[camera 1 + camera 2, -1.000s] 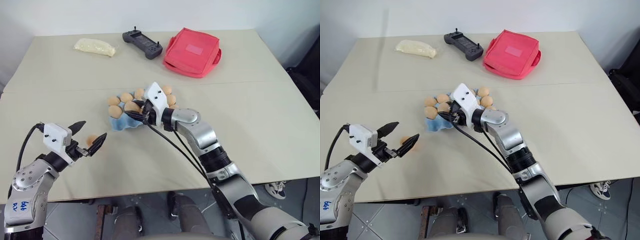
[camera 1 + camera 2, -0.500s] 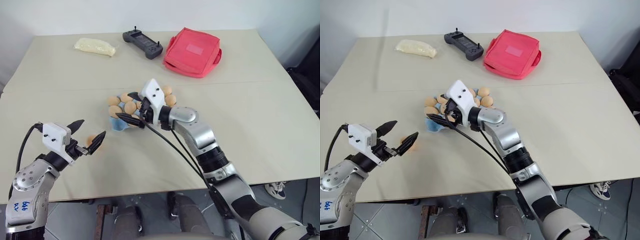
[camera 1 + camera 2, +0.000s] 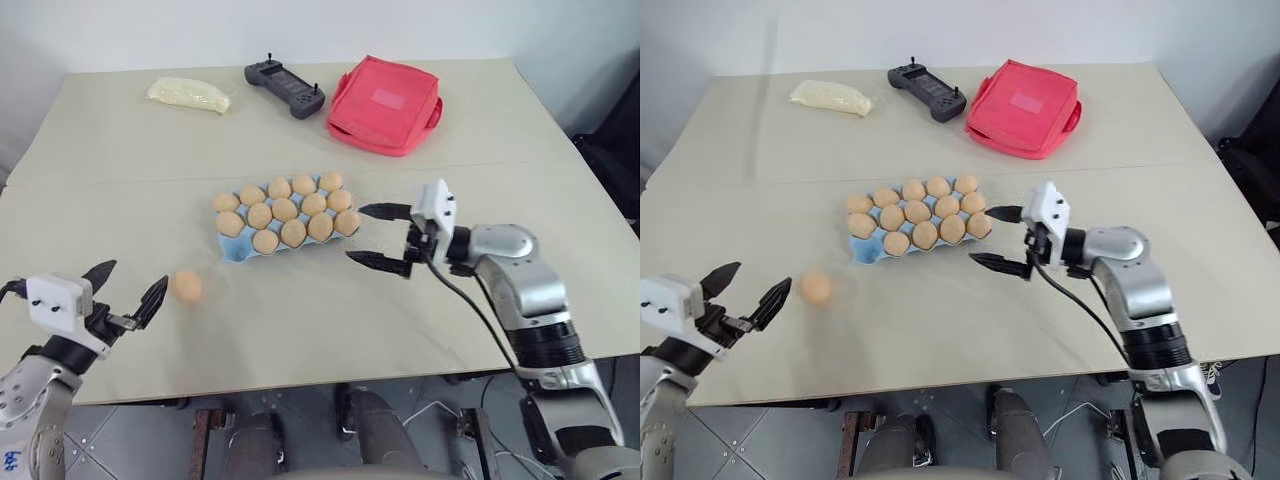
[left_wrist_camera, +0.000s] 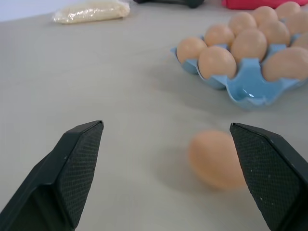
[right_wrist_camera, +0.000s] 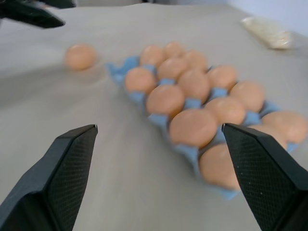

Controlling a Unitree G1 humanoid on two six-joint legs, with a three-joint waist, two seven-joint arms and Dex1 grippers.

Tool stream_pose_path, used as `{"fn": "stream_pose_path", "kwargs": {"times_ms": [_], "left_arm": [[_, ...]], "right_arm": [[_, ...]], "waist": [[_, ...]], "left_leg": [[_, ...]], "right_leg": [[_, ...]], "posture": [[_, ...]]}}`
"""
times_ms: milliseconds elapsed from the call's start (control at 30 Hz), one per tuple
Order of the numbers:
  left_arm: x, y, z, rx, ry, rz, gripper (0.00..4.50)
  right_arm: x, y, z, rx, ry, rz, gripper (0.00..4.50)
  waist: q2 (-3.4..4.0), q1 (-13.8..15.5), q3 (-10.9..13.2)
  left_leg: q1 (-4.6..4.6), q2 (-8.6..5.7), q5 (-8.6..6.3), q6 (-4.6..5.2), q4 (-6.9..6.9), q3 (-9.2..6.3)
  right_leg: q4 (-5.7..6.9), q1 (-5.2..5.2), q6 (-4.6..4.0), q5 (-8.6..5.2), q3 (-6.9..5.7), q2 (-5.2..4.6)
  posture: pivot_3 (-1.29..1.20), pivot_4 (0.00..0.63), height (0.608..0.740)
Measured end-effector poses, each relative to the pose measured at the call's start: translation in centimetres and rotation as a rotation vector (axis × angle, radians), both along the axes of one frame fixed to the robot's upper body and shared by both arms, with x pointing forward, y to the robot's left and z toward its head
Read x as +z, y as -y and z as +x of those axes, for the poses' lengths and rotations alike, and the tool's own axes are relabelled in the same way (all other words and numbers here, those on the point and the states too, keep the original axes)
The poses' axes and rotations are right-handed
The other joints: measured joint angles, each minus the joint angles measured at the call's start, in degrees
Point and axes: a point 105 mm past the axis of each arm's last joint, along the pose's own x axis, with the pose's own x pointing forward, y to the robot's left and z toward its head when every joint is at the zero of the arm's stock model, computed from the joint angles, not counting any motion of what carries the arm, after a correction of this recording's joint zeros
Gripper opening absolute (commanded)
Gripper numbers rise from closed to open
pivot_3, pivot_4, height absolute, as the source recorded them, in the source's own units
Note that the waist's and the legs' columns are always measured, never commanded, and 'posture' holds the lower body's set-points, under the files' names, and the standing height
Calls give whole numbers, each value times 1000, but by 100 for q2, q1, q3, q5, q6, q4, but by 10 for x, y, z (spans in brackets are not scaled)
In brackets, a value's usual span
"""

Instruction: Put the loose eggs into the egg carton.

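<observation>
I have the egg carton [image 3: 285, 222] sitting near the middle of the table [image 3: 500, 160], its blue cups packed with tan eggs — one cup at the corner nearest my left arm shows bare blue. One loose egg [image 3: 186, 286] lies on the tabletop off that corner, well clear of the carton and touching nothing.

My left gripper [image 3: 128, 291] hangs low near the table's front edge with its two black fingers spread wide and nothing between them. The loose egg rests just beyond its fingertips; in the left wrist view it lies on the table [image 4: 96, 86] ahead of the jaws, close to one finger, with the carton's corner behind it.

My right gripper [image 3: 378, 236] sits just beside the carton's right end, pointing toward it, fingers also wide apart and empty. It is near the carton but I see a gap between the fingertips and the tray. From the right wrist view the filled rows run away from the jaws, with the loose egg [image 5: 80, 56] beyond the carton's far end.

At the back of the table lie a pale yellowish bag [image 3: 189, 94], a dark handheld controller [image 3: 285, 87] and a red fabric pouch [image 3: 386, 104], all well apart from the carton
</observation>
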Motion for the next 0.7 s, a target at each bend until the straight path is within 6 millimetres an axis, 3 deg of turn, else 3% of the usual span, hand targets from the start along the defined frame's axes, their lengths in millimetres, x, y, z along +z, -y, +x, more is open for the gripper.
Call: {"fn": "stream_pose_path", "kwargs": {"times_ms": [267, 333, 467, 533, 567, 700], "left_arm": [[-24, -1, -38, 33, -121, -38, 4500], [-22, 1, -39, 34, -107, -39, 4500], [-10, 7, -31, 35, -53, -13, 4500], [-4, 13, -20, 26, -14, -10, 4500], [-3, 16, -16, 21, -6, -13, 4500], [-2, 28, 5, -15, 8, -20, 4500]], "right_arm": [[-10, 21, -17, 111, -73, -75, 4323], [-12, 24, -14, 106, -83, -74, 4323], [-8, 25, -6, 99, -66, -77, 4323], [-6, 21, -4, 109, -53, -75, 4323], [-7, 19, -4, 114, -50, -74, 4323], [-7, 14, -1, 119, -51, -62, 4323]], "waist": [[-8, 7, 4], [-8, 7, 5], [-9, 7, 5], [-11, 11, 4], [-11, 13, 4], [-9, 22, 5]], "left_leg": [[-5, -2, -9, -10, 1, -7], [-10, -4, -11, -9, 1, -9], [-10, -14, -8, 2, 1, -5], [-10, -13, -4, 10, 1, -5], [-9, -13, 1, 19, 1, -5], [-10, -12, 4, 22, 1, -2]], "right_leg": [[-54, 9, -8, -2, 2, 4], [-75, 13, -74, -28, 6, 8], [-79, 18, -62, -19, 16, 8], [-78, 20, -45, -8, 15, 9], [-75, 20, 9, 23, 15, 12], [-66, 13, 14, 27, 15, 25]], "posture": [[0, 150, 740], [0, 150, 740], [0, 150, 740], [0, 150, 740], [0, 150, 740], [0, 150, 740]]}}
